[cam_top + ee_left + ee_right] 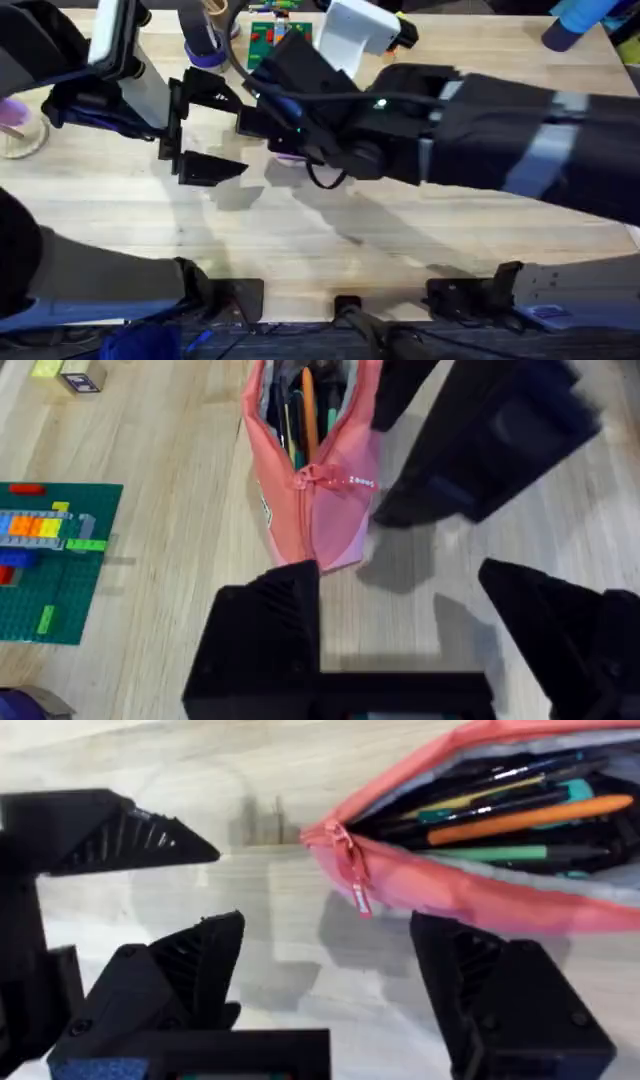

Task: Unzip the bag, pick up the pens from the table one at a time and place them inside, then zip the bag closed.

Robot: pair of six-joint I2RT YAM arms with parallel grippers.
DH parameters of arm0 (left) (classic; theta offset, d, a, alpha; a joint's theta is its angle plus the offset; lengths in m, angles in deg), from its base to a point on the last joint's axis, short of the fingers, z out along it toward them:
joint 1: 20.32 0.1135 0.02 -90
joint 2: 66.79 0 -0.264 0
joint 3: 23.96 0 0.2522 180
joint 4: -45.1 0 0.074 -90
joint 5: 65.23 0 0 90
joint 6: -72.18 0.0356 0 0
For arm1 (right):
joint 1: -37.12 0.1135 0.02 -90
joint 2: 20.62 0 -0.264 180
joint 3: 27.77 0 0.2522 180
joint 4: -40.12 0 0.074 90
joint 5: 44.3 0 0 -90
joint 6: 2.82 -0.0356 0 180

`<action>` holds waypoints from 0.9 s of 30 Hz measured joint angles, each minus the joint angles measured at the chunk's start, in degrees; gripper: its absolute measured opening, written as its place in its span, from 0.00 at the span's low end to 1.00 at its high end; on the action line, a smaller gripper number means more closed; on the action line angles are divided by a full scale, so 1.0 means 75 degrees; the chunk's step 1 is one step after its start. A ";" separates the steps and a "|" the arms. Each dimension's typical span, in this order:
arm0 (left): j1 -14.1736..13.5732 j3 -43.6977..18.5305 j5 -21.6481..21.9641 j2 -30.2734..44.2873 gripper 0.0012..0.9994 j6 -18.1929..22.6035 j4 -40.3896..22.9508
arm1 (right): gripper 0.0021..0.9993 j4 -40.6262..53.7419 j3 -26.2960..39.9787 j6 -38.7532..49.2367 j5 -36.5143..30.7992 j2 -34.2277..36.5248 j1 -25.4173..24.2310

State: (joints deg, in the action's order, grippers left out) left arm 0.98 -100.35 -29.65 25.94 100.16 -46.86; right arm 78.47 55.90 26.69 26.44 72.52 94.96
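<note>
- Pale plank worktop (pixel 300 240) fills the overhead view, with both arms reaching toward its upper middle.
- From overhead the bag is almost wholly hidden under the right arm; just a sliver of pink shows beneath the dark wrist.
- The right arm looms large and dark across the right half of that view.
- In the left wrist view, the bag (pixel 320 510) lies at the upper centre, its far end cut off by the top edge; its zipper is open past the pull (pixel 352 482), and the pens (pixel 300 410) sit inside, along with an orange one.
- A green building-brick plate (pixel 50 560) lies at the left of that view, well apart from the bag.
- The left claw (pixel 420 630) stands wide, holding nothing, with the bag's closed end just beyond it, near one finger (pixel 265 630).
- In the right wrist view the right claw (pixel 330 990) is also spread wide and empty; the zipper pull (pixel 358 898) hangs just beyond the gap between its fingers, and the left claw's fingers (pixel 110 830) show at the left.
</note>
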 joint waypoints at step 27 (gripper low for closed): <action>0.0000 0.0000 0.0000 0.0000 0.99 0.0000 0.0000 | 0.51 -0.0980 0.0000 -0.0105 -0.0628 0.1090 -0.0303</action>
State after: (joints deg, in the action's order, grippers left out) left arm 0.98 -100.36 -29.65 25.94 100.16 -46.86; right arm 71.12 55.90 25.90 21.74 80.70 92.69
